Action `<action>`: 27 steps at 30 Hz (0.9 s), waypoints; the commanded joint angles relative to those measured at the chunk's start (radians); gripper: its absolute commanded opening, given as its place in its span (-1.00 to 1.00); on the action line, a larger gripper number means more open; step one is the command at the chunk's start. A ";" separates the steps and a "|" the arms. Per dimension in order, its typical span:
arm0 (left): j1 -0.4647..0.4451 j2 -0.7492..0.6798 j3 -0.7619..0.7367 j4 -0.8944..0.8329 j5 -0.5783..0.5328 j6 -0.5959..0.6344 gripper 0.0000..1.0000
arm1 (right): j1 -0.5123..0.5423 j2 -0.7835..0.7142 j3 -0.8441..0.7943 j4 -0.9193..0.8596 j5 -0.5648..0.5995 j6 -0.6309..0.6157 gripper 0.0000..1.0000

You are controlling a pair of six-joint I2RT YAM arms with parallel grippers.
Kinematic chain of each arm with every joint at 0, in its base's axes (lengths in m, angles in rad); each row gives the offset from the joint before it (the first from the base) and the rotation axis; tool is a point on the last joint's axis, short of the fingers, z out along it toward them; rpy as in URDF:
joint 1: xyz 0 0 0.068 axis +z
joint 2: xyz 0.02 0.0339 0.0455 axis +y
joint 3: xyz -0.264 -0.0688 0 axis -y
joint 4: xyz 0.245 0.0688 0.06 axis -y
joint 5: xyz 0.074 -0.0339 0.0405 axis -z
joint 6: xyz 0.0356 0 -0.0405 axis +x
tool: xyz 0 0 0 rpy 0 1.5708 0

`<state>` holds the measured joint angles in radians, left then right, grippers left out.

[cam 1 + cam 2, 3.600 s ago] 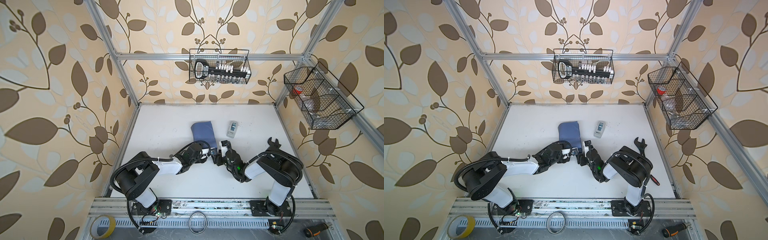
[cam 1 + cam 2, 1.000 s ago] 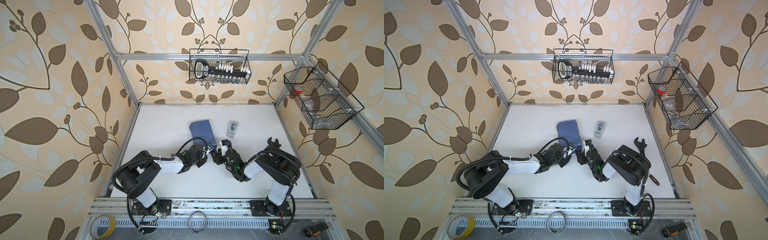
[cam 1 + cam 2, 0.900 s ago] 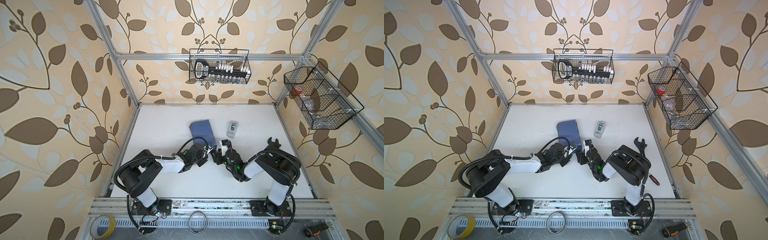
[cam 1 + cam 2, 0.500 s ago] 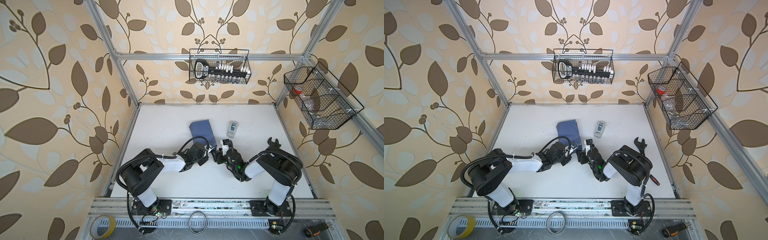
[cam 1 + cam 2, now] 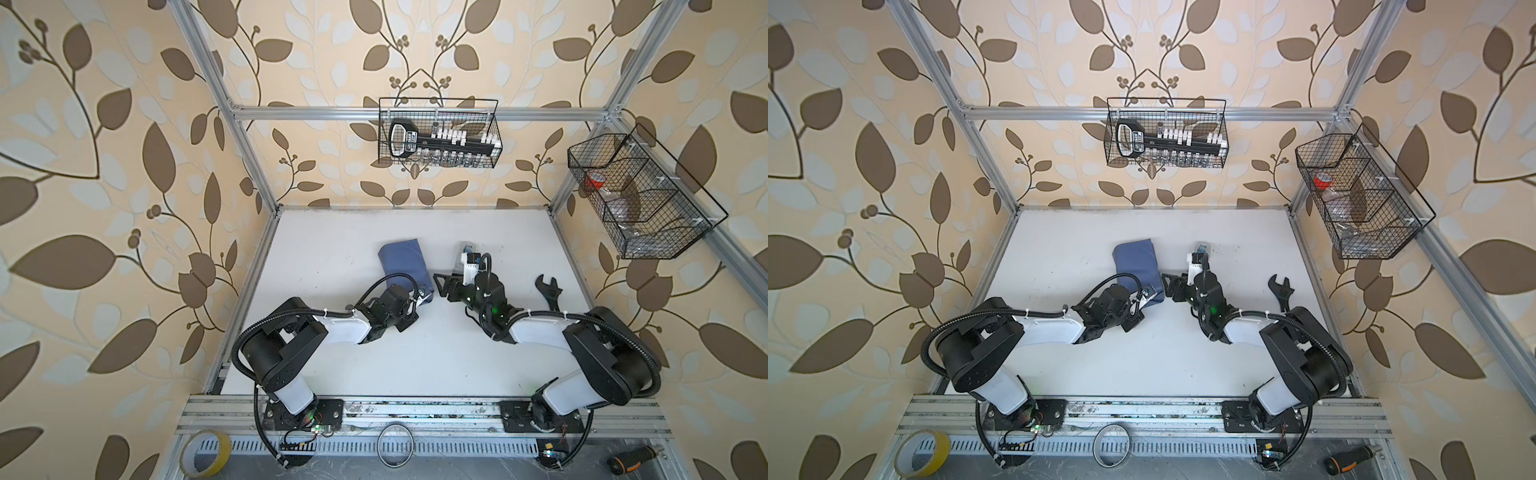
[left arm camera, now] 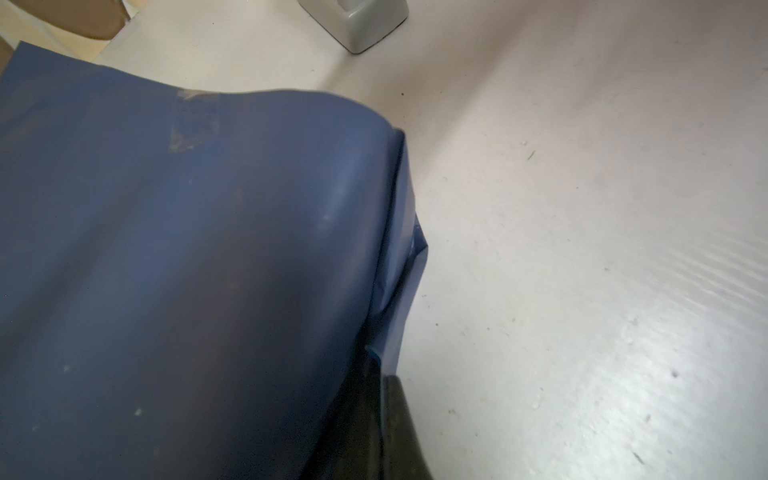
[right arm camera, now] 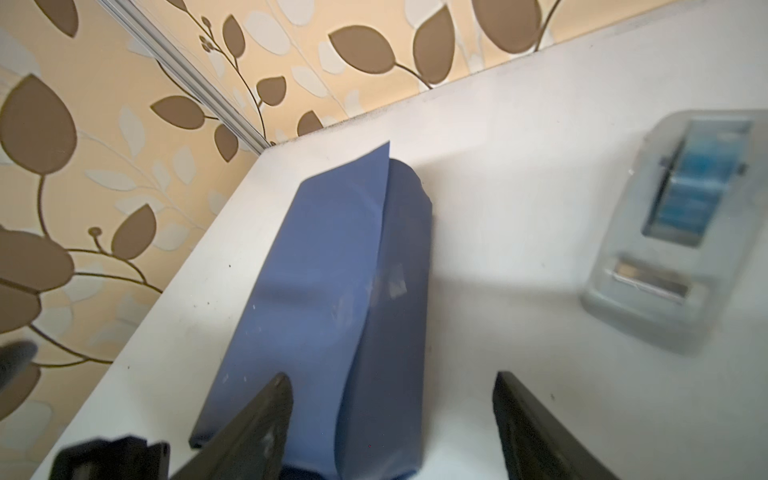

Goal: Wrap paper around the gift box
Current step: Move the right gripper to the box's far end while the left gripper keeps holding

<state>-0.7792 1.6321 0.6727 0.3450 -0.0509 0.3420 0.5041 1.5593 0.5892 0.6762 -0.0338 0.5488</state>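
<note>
The paper (image 5: 402,262) (image 5: 1136,262), slate blue side out, lies folded into a long bundle on the white table in both top views. The gift box is hidden inside it. A strip of clear tape (image 6: 193,120) holds the overlapping flap down. My left gripper (image 5: 423,294) (image 6: 383,382) sits at the bundle's near end, shut on the paper's end flap. My right gripper (image 5: 441,286) (image 7: 392,376) hovers just right of that same end, open, its jaws straddling the bundle's right side without touching it.
A grey tape dispenser (image 5: 466,254) (image 7: 673,232) stands behind my right wrist. A black wrench (image 5: 548,287) lies by the right table edge. Wire baskets (image 5: 438,133) (image 5: 640,199) hang on the back and right walls.
My left gripper has closed on the paper's near end. My right gripper has opened wider and stays just right of the bundle.
</note>
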 commanded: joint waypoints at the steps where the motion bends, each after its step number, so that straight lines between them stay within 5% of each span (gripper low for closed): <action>1: 0.001 -0.022 0.000 0.038 0.031 0.022 -1.00 | -0.007 0.071 0.130 -0.182 -0.136 -0.017 0.59; 10: 0.001 -0.032 -0.020 0.067 0.039 0.025 -1.00 | -0.006 0.285 0.356 -0.343 -0.220 -0.069 0.68; 27: 0.001 -0.067 0.065 -0.001 0.052 0.082 -1.00 | -0.004 0.300 0.252 -0.414 -0.107 -0.170 0.59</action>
<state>-0.7780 1.6253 0.6884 0.3298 -0.0315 0.3916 0.4973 1.8389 0.8997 0.4114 -0.1997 0.4370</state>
